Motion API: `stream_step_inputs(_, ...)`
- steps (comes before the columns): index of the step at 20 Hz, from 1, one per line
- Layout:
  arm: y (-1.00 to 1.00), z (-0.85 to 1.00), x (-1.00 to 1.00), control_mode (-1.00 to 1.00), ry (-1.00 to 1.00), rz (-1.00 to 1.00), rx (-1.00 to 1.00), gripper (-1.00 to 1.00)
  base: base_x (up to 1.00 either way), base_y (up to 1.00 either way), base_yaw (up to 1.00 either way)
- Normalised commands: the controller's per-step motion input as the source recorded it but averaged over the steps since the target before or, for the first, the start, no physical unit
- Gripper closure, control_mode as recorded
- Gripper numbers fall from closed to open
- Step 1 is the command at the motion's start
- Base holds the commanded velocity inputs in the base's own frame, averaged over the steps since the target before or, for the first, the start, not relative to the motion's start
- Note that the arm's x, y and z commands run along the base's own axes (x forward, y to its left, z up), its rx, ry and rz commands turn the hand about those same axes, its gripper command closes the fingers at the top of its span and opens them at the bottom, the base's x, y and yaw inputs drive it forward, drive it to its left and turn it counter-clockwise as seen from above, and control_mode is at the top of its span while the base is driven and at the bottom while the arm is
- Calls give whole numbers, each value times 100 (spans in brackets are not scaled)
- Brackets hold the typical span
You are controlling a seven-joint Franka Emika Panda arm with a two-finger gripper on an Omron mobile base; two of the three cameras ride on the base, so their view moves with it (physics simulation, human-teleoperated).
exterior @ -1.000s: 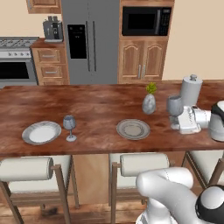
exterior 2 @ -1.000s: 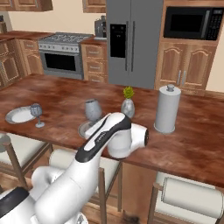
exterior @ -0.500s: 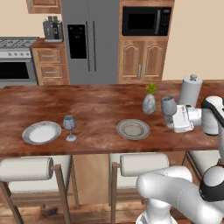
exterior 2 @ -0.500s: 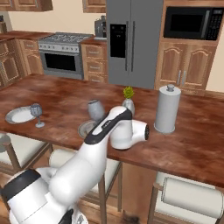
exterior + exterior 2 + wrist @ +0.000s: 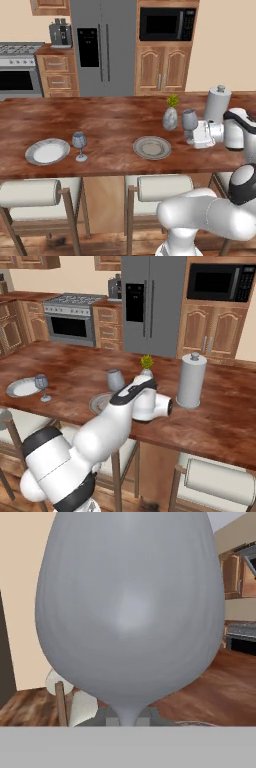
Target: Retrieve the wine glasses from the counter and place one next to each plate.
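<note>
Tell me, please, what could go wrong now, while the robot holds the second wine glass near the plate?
1. The tool grips the held wine glass low, at the stem, so it may tip when released.
2. The vase with a plant stands close beside that glass; a sideways move could knock it.
3. The near plate lies just left of the glass; the foot might land on its rim. The paper towel roll stands behind the arm.
</note>
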Motion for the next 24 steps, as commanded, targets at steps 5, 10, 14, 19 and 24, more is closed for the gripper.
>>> stream_step_inputs(5,-21,-26,34,-100,0,1,3,100,0,0,0)
stream_step_inputs(10,-17,-28,35,-100,0,2,0,100,0,0,0)
stream_step_inputs(14,-8,-30,32,-100,0,0,0,100,0,0,0)
stream_step_inputs(19,0,-26,26,-100,0,2,0,100,0,0,0)
stream_step_inputs(24,0,-4,23,-100,0,3,1,100,0,0,0)
